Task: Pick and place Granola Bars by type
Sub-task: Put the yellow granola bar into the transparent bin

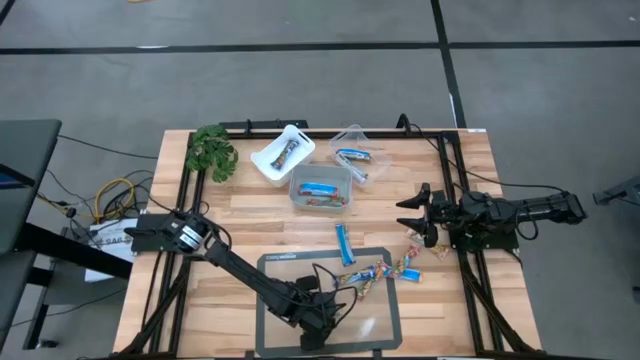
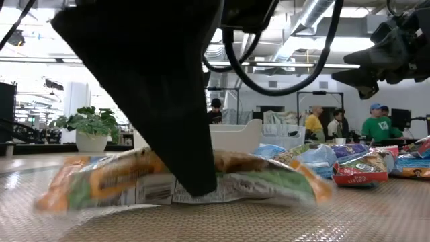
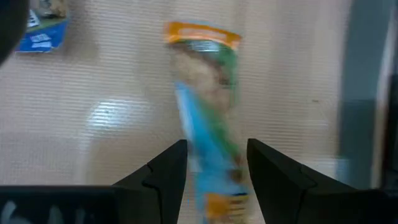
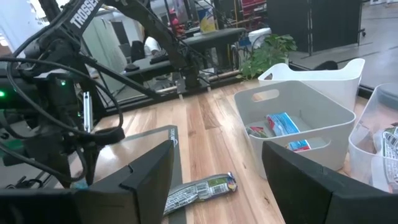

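1. Left gripper (image 3: pixel 214 165) — lowered over the mat (image 1: pixel 275 330) at the near edge of the tabletop (image 1: pixel 240 215); jaws parted, standing on either side of one orange-green-blue granola bar (image 3: pixel 205 106) that lies flat on the mat. Whether the fingers touch the wrapper cannot be told.
2. Right gripper (image 1: pixel 408 217) — held above the right side of the tabletop, jaws wide open and empty.
3. Loose Granola Bars (image 1: pixel 385 270) — a small cluster at the mat's far right corner, with a single blue bar (image 1: pixel 345 245) lying just beyond the mat's far edge.
4. Middle tub (image 1: pixel 320 189) — holds one blue bar together with a red-and-green one.
5. White tub (image 1: pixel 282 154) — holds one dark mixed-colour bar.
6. Clear tub (image 1: pixel 357 157) — holds a blue bar and further wrappers.
7. Potted plant (image 1: pixel 211 152) — at the far left corner of the tabletop.
8. Background, low view — people (image 2: pixel 373 124) stand in the room beyond the tabletop.
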Robot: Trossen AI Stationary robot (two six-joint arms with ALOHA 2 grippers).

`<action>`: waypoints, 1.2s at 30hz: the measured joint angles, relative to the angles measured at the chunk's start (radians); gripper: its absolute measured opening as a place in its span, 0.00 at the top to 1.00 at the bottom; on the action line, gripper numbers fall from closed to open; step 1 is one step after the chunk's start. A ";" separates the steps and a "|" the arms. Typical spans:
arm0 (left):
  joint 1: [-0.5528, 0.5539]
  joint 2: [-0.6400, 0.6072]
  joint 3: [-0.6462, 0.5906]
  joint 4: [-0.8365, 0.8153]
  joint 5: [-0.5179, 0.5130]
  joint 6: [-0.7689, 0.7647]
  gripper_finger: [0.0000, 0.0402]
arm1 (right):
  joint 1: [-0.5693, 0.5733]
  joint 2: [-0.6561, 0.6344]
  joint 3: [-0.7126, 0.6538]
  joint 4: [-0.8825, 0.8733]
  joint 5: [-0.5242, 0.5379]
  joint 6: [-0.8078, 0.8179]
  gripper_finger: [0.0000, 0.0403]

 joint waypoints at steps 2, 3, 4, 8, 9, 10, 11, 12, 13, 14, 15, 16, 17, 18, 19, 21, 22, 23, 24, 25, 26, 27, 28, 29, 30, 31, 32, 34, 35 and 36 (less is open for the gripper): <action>0.003 0.002 0.000 -0.014 -0.007 0.004 0.60 | 0.000 0.000 0.000 0.000 0.000 0.000 0.41; 0.005 0.002 0.000 -0.017 -0.018 0.004 0.60 | 0.000 0.000 0.000 0.000 0.000 0.000 0.41; 0.007 0.002 0.000 -0.019 -0.030 0.004 0.60 | 0.000 0.000 0.000 0.000 0.000 0.000 0.41; 0.008 0.002 -0.001 -0.039 -0.064 0.005 0.61 | 0.000 0.000 0.000 0.000 0.000 0.000 0.41; 0.008 0.002 0.000 -0.045 -0.067 0.006 0.62 | 0.000 0.000 0.000 0.000 0.000 0.000 0.41; 0.008 0.002 -0.001 -0.051 -0.067 0.009 0.63 | 0.000 0.000 0.000 0.000 0.000 0.000 0.41; 0.008 0.002 -0.001 -0.053 -0.066 0.015 0.65 | 0.000 0.000 0.000 0.000 0.000 0.000 0.41; 0.009 0.002 -0.001 -0.053 -0.065 0.021 0.68 | 0.000 0.000 0.000 0.000 0.000 0.000 0.41; 0.009 0.002 -0.001 -0.052 -0.065 0.026 0.71 | 0.000 0.000 0.000 0.000 0.000 0.000 0.41; 0.009 0.002 -0.001 -0.052 -0.061 0.029 0.74 | 0.000 0.000 0.000 0.000 0.000 0.000 0.41; 0.009 0.002 -0.001 -0.052 -0.053 0.033 0.77 | 0.000 0.000 0.000 0.000 0.000 0.000 0.41; 0.010 0.002 -0.001 -0.052 -0.046 0.038 0.80 | 0.000 0.000 0.000 0.000 0.000 0.000 0.41; 0.010 0.002 -0.001 -0.052 -0.039 0.042 0.83 | 0.000 0.000 0.000 0.000 0.000 0.000 0.41; 0.010 0.002 -0.001 -0.052 -0.032 0.046 0.86 | 0.000 0.000 0.000 0.000 0.000 0.000 0.41; 0.010 0.002 -0.001 -0.050 -0.028 0.051 0.89 | 0.000 0.000 0.000 0.000 0.000 0.000 0.41; 0.010 0.002 -0.001 -0.048 -0.024 0.056 0.93 | 0.000 0.000 0.000 0.000 0.000 0.000 0.41; 0.010 0.002 -0.001 -0.047 -0.024 0.057 0.95 | 0.000 0.000 0.000 0.000 0.000 0.000 0.41; 0.010 0.002 -0.001 -0.045 -0.025 0.058 0.96 | 0.000 0.000 0.000 0.000 0.000 0.000 0.41; 0.010 0.002 -0.001 -0.042 -0.025 0.062 0.97 | 0.000 0.000 0.000 0.000 0.000 0.000 0.41; 0.010 0.002 -0.001 -0.039 -0.024 0.069 0.97 | 0.000 0.000 0.000 0.000 0.000 0.000 0.41; 0.010 0.002 -0.001 -0.033 -0.024 0.074 0.97 | 0.000 0.000 0.000 0.000 0.000 0.000 0.41; 0.010 0.002 -0.001 -0.026 -0.023 0.077 0.96 | 0.000 0.000 0.000 0.000 0.000 0.000 0.41; 0.010 0.002 -0.002 -0.011 -0.023 0.079 0.94 | 0.000 0.000 0.000 0.000 0.000 0.000 0.41; 0.010 0.002 -0.002 0.007 -0.022 0.082 0.93 | 0.000 0.000 0.000 0.000 0.000 0.000 0.41; 0.010 0.001 -0.002 0.021 -0.022 0.088 0.91 | 0.000 0.000 0.000 0.000 0.000 0.000 0.41; 0.010 0.000 -0.002 0.038 -0.022 0.097 0.90 | 0.000 0.000 0.000 0.000 0.000 0.000 0.41; 0.010 0.000 -0.002 0.059 -0.022 0.106 0.90 | 0.000 0.000 0.000 0.000 0.000 0.000 0.41; 0.010 0.000 -0.002 0.102 -0.022 0.128 0.90 | 0.000 0.000 0.000 0.000 0.000 0.000 0.41; 0.010 -0.003 -0.002 0.125 -0.022 0.140 0.90 | 0.000 0.000 0.000 0.000 0.000 0.000 0.41; 0.010 -0.006 -0.002 0.152 -0.022 0.154 0.91 | 0.000 0.000 0.000 0.000 0.000 0.000 0.41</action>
